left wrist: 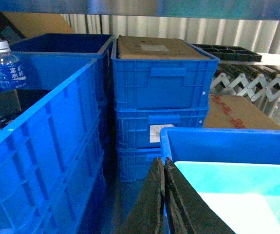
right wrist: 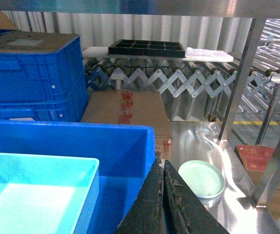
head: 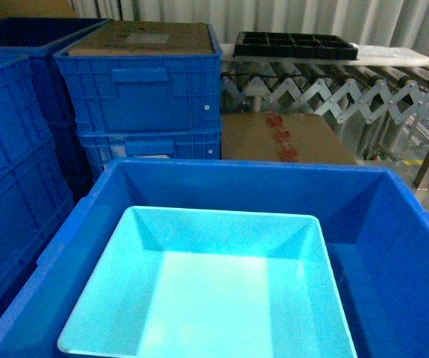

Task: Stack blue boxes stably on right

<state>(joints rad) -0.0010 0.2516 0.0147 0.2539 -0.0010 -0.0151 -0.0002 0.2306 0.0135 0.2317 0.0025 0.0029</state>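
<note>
Within a dark blue crate [head: 393, 224] the turquoise tub [head: 214, 298] lies mouth-up; both jaws pressed together.

1. The tub [head: 214, 298] sits inside the large crate [head: 393, 239], toward its left side.
2. Behind that crate, left of centre, stands a stack of crates [head: 143, 104] with a cardboard sheet [head: 143, 37] on top.
3. A cardboard box [head: 289, 138] lies right of the stack.
4. Behind the box, a compartment tray [head: 296, 45] rests on the roller conveyor [head: 333, 97].
5. A bottle [left wrist: 7, 66] stands far left.
</note>
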